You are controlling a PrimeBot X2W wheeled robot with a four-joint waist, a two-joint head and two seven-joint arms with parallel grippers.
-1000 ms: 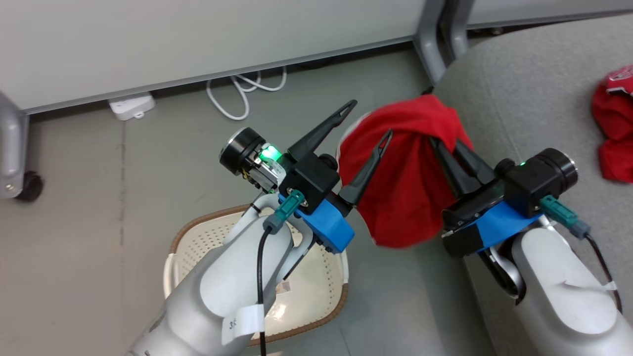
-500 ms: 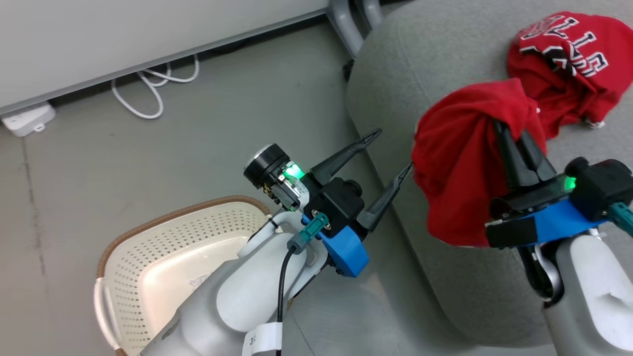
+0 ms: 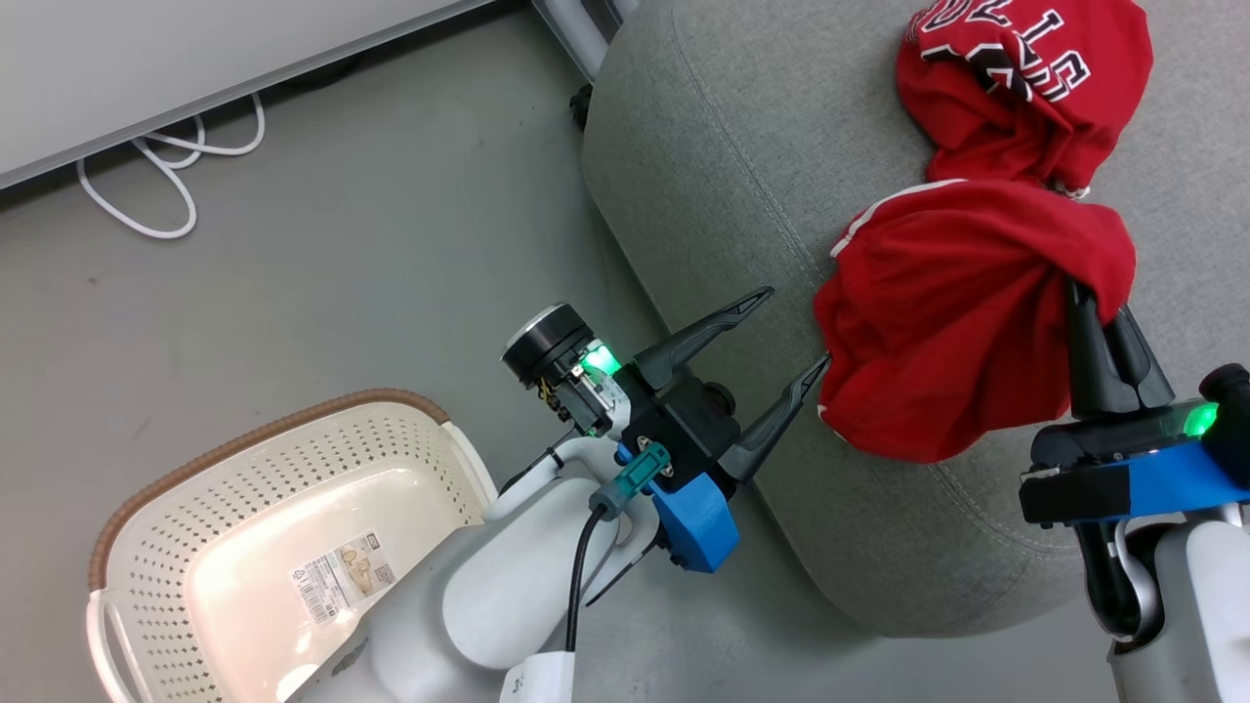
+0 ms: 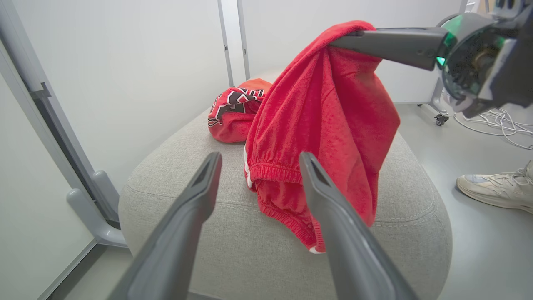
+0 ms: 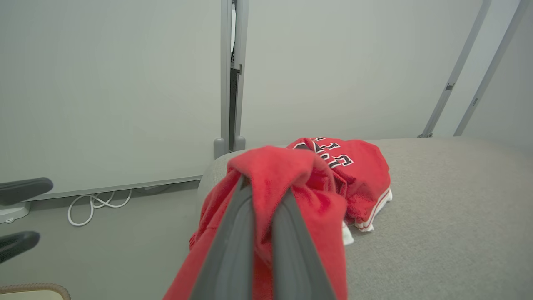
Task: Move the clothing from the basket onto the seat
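Note:
My right gripper (image 3: 1099, 298) is shut on the red piece with white trim (image 3: 952, 322), which hangs from its fingers over the light-grey seat (image 3: 723, 166) near its front edge. That red piece (image 4: 329, 129) droops down to the cushion in the left wrist view. The jersey with black lettering (image 3: 1020, 83) lies crumpled further back on the seat. My left gripper (image 3: 796, 327) is open with nothing in it, just left of the hanging piece, beside the seat's edge. The cream basket (image 3: 137, 547) stands on the floor at the lower left, holding nothing but its paper label (image 3: 342, 576).
A white cable (image 3: 166, 166) loops on the grey floor by the wall panel. Grey metal frame legs (image 3: 581, 39) stand behind the seat. A person's pale shoe (image 4: 495, 189) rests on the floor to the right of the seat in the left wrist view.
The head camera has swung right, so basket and floor shifted left in the picture. My right gripper has carried the red piece from beside the seat to above it, near the jersey.

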